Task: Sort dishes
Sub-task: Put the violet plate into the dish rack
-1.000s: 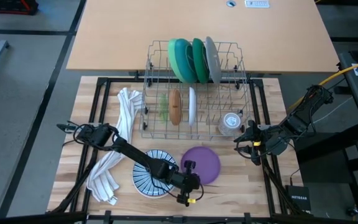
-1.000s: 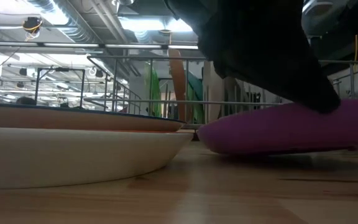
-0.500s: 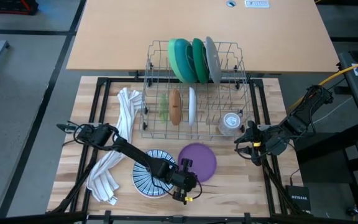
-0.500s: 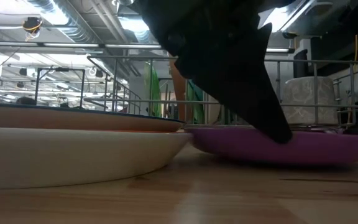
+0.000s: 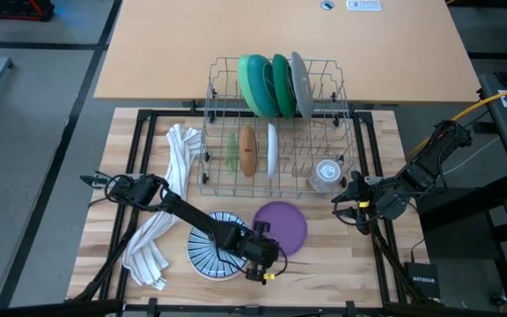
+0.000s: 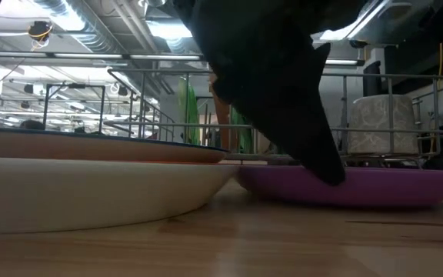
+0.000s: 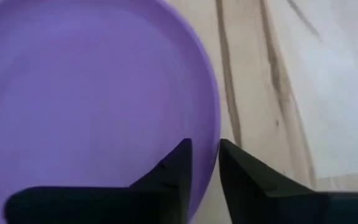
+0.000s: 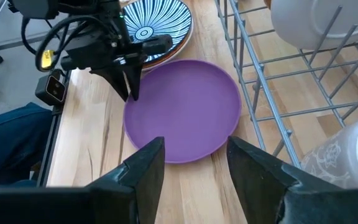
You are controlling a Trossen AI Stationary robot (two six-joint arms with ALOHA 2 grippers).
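Observation:
A purple plate (image 5: 284,224) lies flat on the wooden table in front of the wire dish rack (image 5: 275,123); it also shows in the right wrist view (image 8: 185,118). My left gripper (image 5: 262,232) stands at the plate's near-left rim, opening around it. A blue-and-white striped bowl (image 5: 214,246) sits just left of it, partly under my left arm. My right gripper (image 5: 346,201) is open and empty beside the rack's near right corner. Light green, teal and grey plates stand in the rack's back row; an orange patterned and a white dish stand in front. My left gripper is slightly open around the purple plate's rim (image 7: 212,134) on its near-left side, one finger over the inside and one outside (image 7: 241,168). The fingers (image 8: 128,84) come from above, pointing down. The plate rests flat on the table (image 6: 375,188).
A white striped towel (image 5: 170,194) lies along the table's left side. A white patterned cup (image 5: 327,172) stands in the rack's near right corner, close to my right gripper. Bare wood shows near the table's front right (image 5: 341,264).
My left gripper has gone down and a little toward the table's far left with the purple plate. The plate was tipped up off the table a second ago; now it lies flat, slightly nearer the striped bowl and the rack.

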